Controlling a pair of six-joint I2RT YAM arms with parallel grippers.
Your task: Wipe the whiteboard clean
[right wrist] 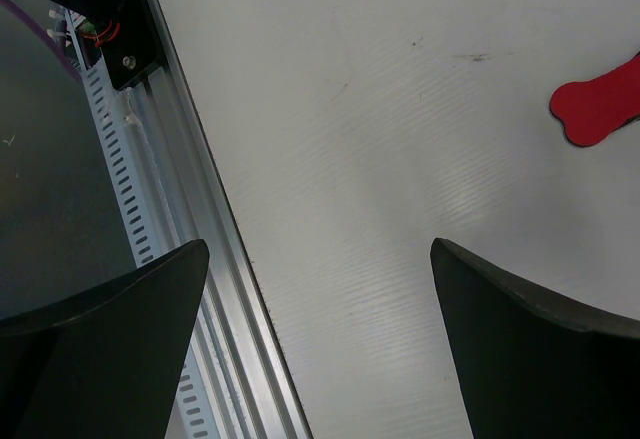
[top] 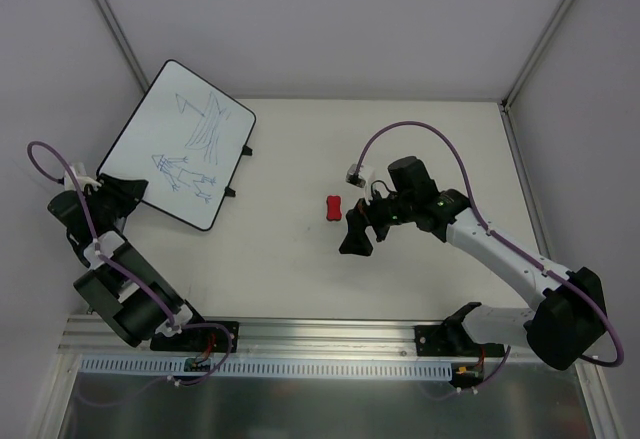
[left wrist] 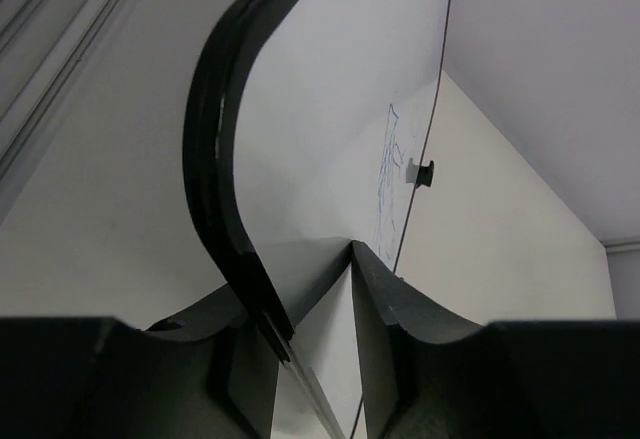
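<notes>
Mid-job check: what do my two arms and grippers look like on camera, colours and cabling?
The left arm is almost all black; the right arm has white link shells between black joints. A purple cable loops over each wrist. The left gripper and right gripper carry broad, matte black fingers with curved inner edges. Thin red-orange wires show at the bases.
</notes>
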